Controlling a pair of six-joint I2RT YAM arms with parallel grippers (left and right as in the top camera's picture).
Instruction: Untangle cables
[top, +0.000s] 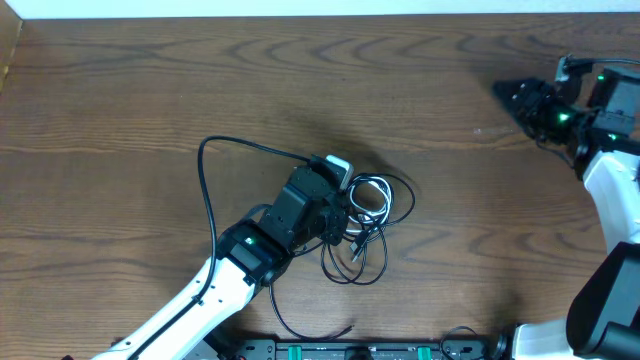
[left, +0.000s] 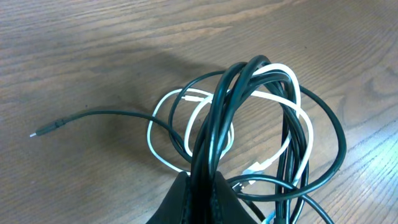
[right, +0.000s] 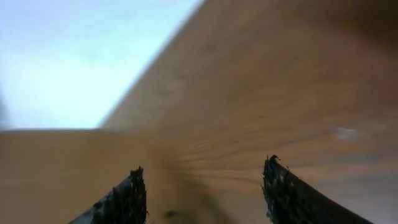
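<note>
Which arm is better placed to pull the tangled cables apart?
Left. The left gripper is shut on the tangled thin black and white cables; the right gripper hangs open, far from them.

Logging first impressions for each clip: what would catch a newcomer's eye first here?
First, the knot of cables in the middle of the table: black loops wound through a white one, with the left gripper shut on a bundle of black strands. Next, the right gripper, open and far off toward the right side, touching nothing.
</note>
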